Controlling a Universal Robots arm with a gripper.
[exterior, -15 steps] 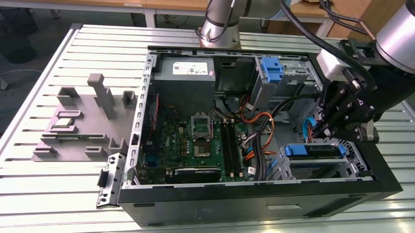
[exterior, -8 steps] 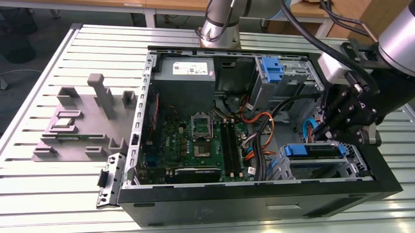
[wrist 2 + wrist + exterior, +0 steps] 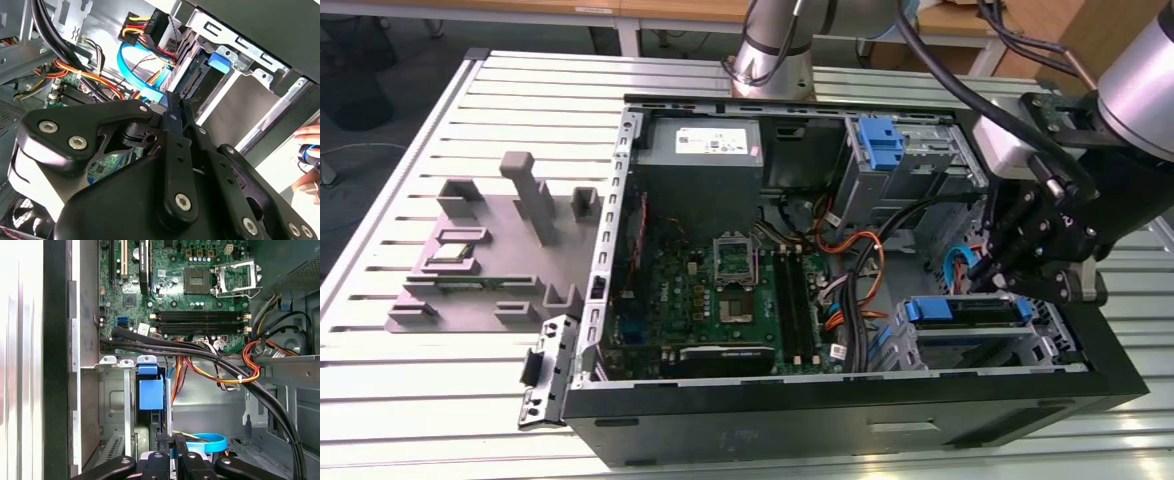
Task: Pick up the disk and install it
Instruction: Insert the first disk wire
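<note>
Almost vertical, gripper (image 3: 1003,284) nose-down just beside the disk (image 3: 967,311).

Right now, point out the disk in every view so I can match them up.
Exterior view: the disk sits in the drive cage toward the exterior view's right.
Second wrist view: the disk, blue tab showing, in the cage.
First wrist view: the disk in the cage beside the motherboard.
Shared landmark: the light-blue cable near it.
</note>
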